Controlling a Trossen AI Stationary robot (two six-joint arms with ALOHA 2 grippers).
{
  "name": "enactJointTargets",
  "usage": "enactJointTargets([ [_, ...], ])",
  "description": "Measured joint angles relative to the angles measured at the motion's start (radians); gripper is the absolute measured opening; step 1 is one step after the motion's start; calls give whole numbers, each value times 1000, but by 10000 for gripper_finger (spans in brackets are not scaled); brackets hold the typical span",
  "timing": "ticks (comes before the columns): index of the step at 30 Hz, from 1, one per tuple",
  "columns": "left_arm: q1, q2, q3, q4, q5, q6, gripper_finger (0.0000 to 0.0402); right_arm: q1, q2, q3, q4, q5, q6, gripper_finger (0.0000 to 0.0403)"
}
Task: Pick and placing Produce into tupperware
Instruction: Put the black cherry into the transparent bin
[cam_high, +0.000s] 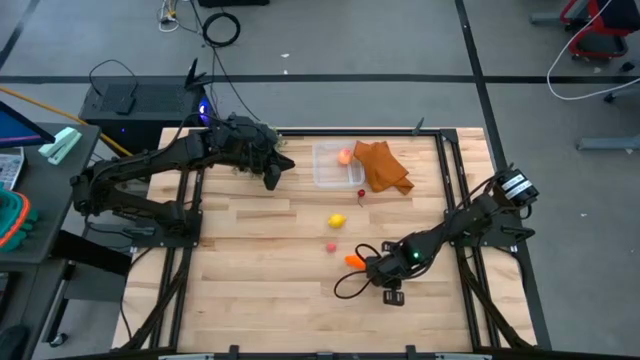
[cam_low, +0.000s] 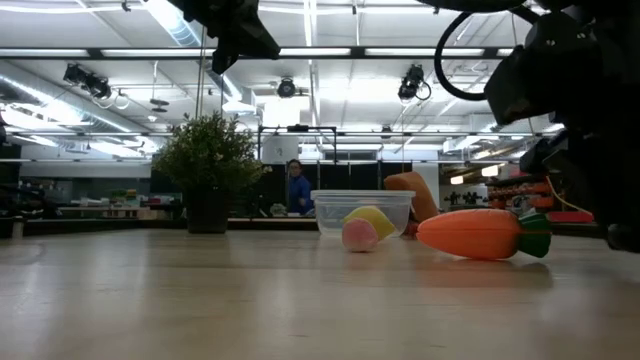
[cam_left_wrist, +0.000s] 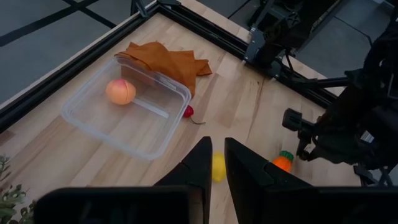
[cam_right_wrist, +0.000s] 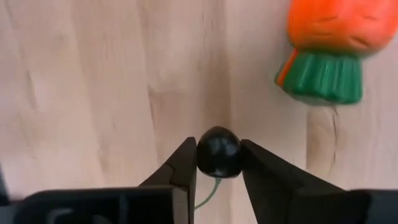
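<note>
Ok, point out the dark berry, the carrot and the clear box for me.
dark berry (cam_right_wrist: 218, 151), right wrist view, middle of its rounded top.
carrot (cam_low: 470, 233), low view, middle of the orange body.
clear box (cam_left_wrist: 93, 115), left wrist view, bare floor of the box.

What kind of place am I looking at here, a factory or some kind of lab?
Most likely a robotics lab or workshop, not a factory: a wooden table framed in black rails, cables trailing over a taped concrete floor, and, in the low view, exposed ceiling lights over a large open room with shelving.
</note>
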Motion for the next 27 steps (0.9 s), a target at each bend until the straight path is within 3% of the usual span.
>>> enactJointTargets([
  [13,0,0,0,-17,0,5,50,-104,-196,3,-62,-8,-17,69],
  [27,0,0,0,-17,0,5,50,-442,-291,11,32,48,-113,74],
])
